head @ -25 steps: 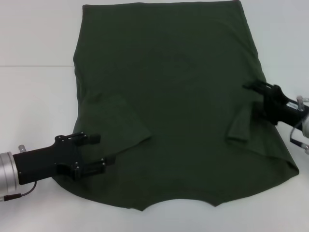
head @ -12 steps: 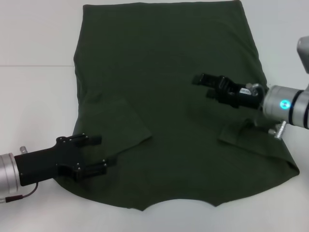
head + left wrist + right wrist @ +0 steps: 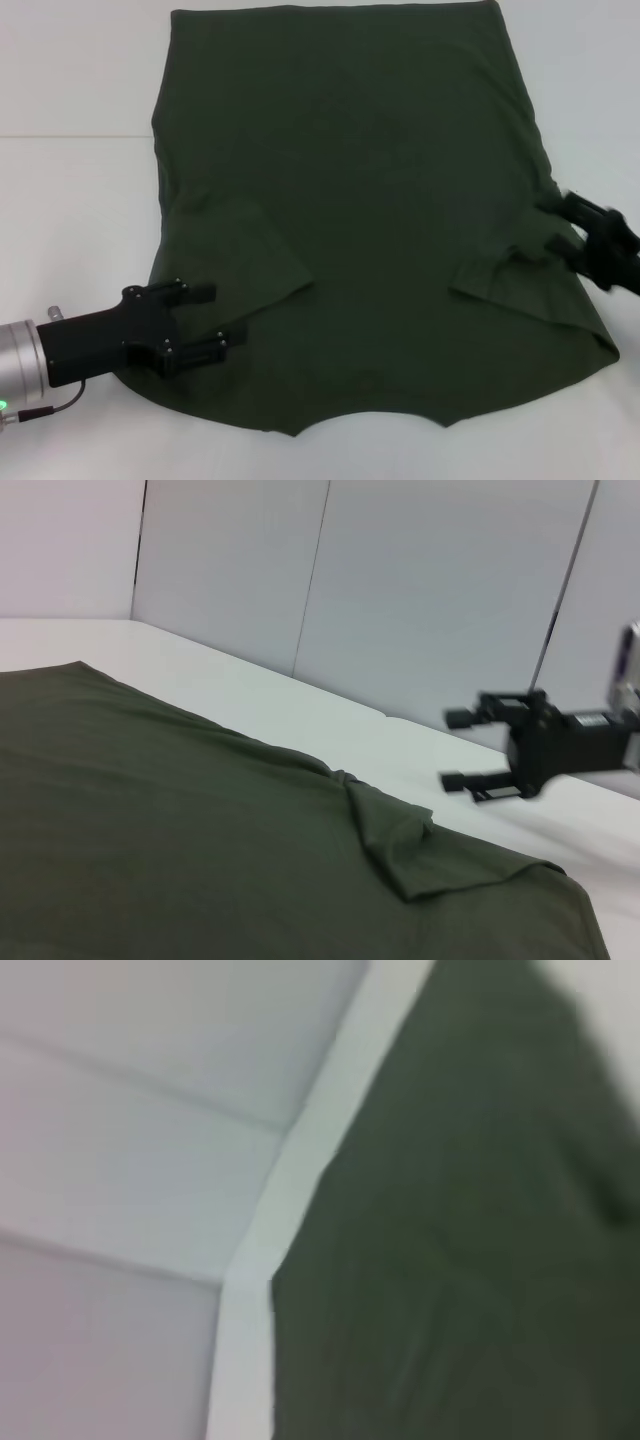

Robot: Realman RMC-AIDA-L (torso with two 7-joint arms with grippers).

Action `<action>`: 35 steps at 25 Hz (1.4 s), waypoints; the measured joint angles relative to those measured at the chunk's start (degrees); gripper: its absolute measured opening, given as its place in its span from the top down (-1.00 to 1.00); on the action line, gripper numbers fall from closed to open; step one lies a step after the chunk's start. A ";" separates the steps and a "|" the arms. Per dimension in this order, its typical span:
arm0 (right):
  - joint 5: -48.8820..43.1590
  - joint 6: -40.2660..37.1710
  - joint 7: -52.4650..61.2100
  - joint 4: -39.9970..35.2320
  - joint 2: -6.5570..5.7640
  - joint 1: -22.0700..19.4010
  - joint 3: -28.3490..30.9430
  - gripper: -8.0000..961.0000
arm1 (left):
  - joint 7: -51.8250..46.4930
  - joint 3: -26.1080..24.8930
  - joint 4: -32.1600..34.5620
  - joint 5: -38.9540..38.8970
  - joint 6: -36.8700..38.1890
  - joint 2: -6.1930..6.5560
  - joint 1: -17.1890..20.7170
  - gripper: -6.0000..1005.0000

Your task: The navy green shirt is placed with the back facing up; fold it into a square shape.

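The navy green shirt point(image 3: 350, 200) lies flat on the white table point(image 3: 70, 200), plain side up, neckline toward me. Both sleeves are folded inward: the left sleeve point(image 3: 250, 250) and the right sleeve point(image 3: 505, 280). My left gripper point(image 3: 222, 318) is open, low over the shirt's near left edge, with nothing between its fingers. At the shirt's right edge, beside the folded right sleeve, my right gripper point(image 3: 556, 222) is open and blurred. The left wrist view shows the shirt point(image 3: 200, 830), the folded sleeve point(image 3: 410, 850), and the right gripper point(image 3: 457, 750) open just above the table. The right wrist view shows the blurred shirt point(image 3: 450, 1260), the table's edge and wall panels.
White table surface surrounds the shirt on all sides. Pale wall panels point(image 3: 420, 610) stand behind the table's far edge. A seam in the table point(image 3: 70, 135) runs across on the left.
The right gripper, reaching in over the shirt half a second ago, has drawn back to the right edge. The right sleeve lies flatter, folded further inward. The left gripper shifted slightly.
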 joint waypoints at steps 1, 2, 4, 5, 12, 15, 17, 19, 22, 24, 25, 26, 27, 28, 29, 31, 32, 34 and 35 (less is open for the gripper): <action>0.10 -0.01 0.38 0.04 -0.01 -1.15 0.27 -0.65 | 0.02 0.01 -0.04 -0.01 -0.04 0.00 -0.04 -0.49; 0.12 0.02 0.76 0.19 -0.01 -2.04 0.45 -0.65 | 0.04 -0.01 -0.06 -0.01 -0.08 0.02 -0.05 -0.49; 0.13 0.08 1.25 0.93 -0.14 -2.96 0.53 -0.65 | 0.08 0.00 -0.06 -0.02 -0.10 0.01 -0.08 -0.49; 0.12 0.19 1.37 1.52 -0.26 -3.09 0.54 -0.65 | 0.11 -0.01 -0.06 -0.03 -0.11 -0.01 -0.15 -0.49; 0.11 0.80 1.43 3.98 -0.64 -0.31 0.54 -0.65 | 0.17 0.00 -0.05 -0.03 -0.11 -0.16 -0.42 -0.49; 0.09 1.77 2.06 4.14 -0.64 1.09 0.53 -0.65 | 0.19 0.00 -0.03 -0.03 -0.11 -0.18 -0.44 -0.49; -0.02 3.10 2.59 4.36 -0.60 1.96 0.36 -0.65 | 0.19 0.00 -0.03 -0.03 -0.11 -0.18 -0.44 -0.49; -0.12 4.50 2.77 4.52 -0.43 2.82 0.13 -0.65 | 0.19 0.00 -0.03 -0.03 -0.11 -0.22 -0.44 -0.49; -0.19 5.98 2.88 5.38 -0.19 4.08 -0.12 -0.65 | 0.19 0.00 -0.02 -0.02 -0.11 -0.26 -0.43 -0.49; -0.23 6.75 2.93 6.16 -0.15 4.92 -0.19 -0.65 | 0.19 0.00 -0.02 -0.02 -0.11 -0.26 -0.35 -0.49; -0.25 7.07 2.95 6.48 -0.15 5.27 -0.21 -0.65 | 0.19 0.00 -0.02 -0.02 -0.11 -0.26 -0.34 -0.49; -0.28 7.36 2.97 6.66 -0.14 5.52 -0.22 -0.65 | 0.19 0.00 -0.02 -0.02 -0.11 -0.26 -0.31 -0.49; -0.30 7.65 2.97 6.76 -0.13 5.69 -0.22 -0.65 | 0.19 0.00 -0.02 -0.02 -0.11 -0.25 -0.29 -0.49; -0.31 7.92 2.97 6.77 -0.08 5.88 -0.23 -0.65 | 0.19 0.00 -0.02 -0.02 -0.11 -0.25 -0.30 -0.49; -0.31 8.20 2.97 6.77 -0.02 6.04 -0.23 -0.65 | 0.19 0.00 -0.02 -0.02 -0.11 -0.24 -0.31 -0.49; -0.32 8.68 2.98 6.78 0.05 6.32 -0.25 -0.65 | 0.19 0.00 -0.02 -0.02 -0.11 -0.23 -0.35 -0.49; -0.32 8.96 2.99 6.78 0.07 6.42 -0.26 -0.65 | 0.19 0.00 -0.02 -0.02 -0.11 -0.22 -0.37 -0.49; -0.32 9.50 3.08 6.79 0.10 6.66 -0.27 -0.65 | 0.19 0.00 -0.02 -0.02 -0.11 -0.22 -0.37 -0.49; -0.32 9.59 3.20 6.79 0.10 6.76 -0.27 -0.65 | 0.19 0.00 -0.03 -0.02 -0.11 -0.22 -0.39 -0.49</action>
